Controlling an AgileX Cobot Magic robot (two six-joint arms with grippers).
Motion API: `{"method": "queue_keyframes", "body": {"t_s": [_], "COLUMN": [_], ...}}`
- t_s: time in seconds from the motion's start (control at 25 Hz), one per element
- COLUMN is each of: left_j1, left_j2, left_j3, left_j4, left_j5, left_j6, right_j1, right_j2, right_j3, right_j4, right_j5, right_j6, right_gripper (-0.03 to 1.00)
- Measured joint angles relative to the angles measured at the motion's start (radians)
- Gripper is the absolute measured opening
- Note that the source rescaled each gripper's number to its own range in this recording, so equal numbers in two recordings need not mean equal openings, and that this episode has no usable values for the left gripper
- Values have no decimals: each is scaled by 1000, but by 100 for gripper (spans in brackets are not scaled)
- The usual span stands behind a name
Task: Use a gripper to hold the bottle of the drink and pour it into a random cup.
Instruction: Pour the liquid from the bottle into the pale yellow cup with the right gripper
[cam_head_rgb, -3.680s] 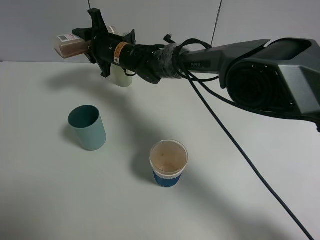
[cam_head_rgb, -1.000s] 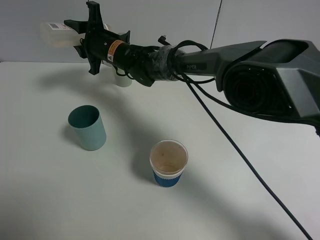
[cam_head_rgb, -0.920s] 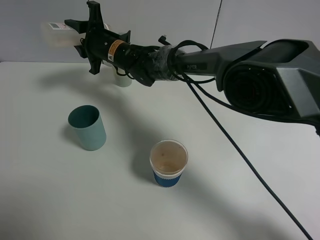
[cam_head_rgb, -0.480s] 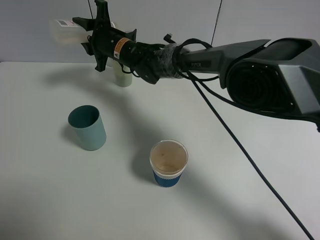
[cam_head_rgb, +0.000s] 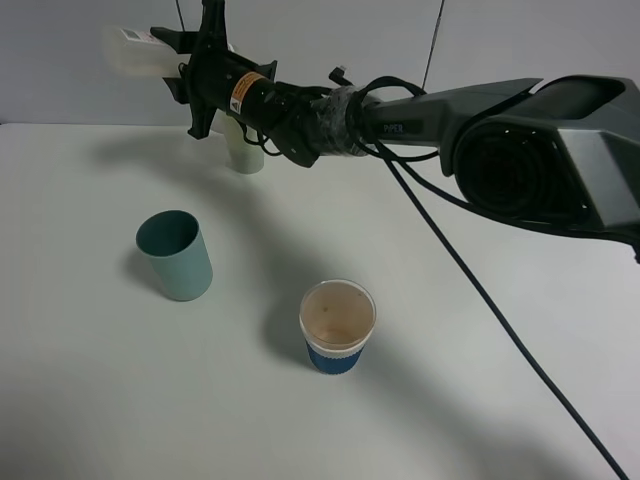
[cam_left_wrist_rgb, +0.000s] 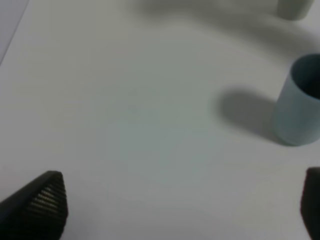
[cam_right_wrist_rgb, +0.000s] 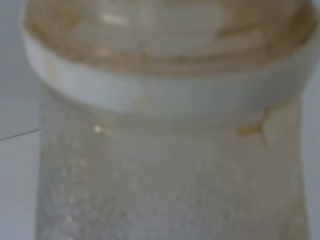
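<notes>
The right claw (cam_head_rgb: 180, 62) is clamped on the bottle of the drink (cam_head_rgb: 135, 50), which lies nearly sideways high above the tabletop (cam_head_rgb: 90, 400). A pale cup (cam_head_rgb: 243, 150) stands just below the claw; a teal cup (cam_head_rgb: 175, 255) and a blue-banded cup (cam_head_rgb: 338, 325) sit farther off, well apart.

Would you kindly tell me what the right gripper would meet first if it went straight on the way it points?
Beyond the bottle it holds, the way looks free: the right gripper points sideways, well above the teal cup. Probably the grey wall comes first, though depth is unclear.
</notes>
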Motion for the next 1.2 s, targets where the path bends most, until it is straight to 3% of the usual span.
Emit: {"method": "queue_keyframes", "body": {"t_s": [1.2], "left_j1": [0], "left_j2": [0], "left_j3": [0], "left_j4": [0], "left_j5": [0], "left_j6": [0], "right_j1": [-1], "right_j2": [0], "right_j3": [0], "right_j4": [151], "right_j5": [-71], "right_j6": [155], "right_gripper": [1]}}
